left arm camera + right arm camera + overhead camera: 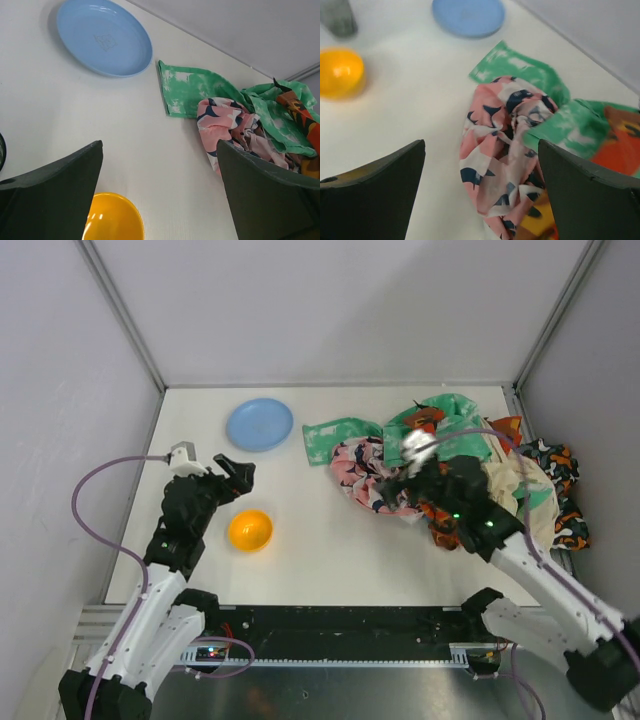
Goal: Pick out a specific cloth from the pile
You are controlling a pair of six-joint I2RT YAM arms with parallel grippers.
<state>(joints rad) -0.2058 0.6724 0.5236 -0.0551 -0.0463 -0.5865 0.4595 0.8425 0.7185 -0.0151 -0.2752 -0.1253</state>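
Hovering over crumpled soft pile (495, 165), right claw (481, 144) spread; left claw (159, 144) spread.

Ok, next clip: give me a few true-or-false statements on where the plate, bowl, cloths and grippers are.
1. The plate lies apart from the pile. True.
2. The bowl sits on the plate. False: it stands on the table, nearer the arms and apart from the plate.
3. The right gripper is open above the pink cloth. True.
4. The left gripper holds the green cloth. False: it is open and empty, over bare table.
5. A corner of the green cloth sticks out of the pile toward the plate. True.
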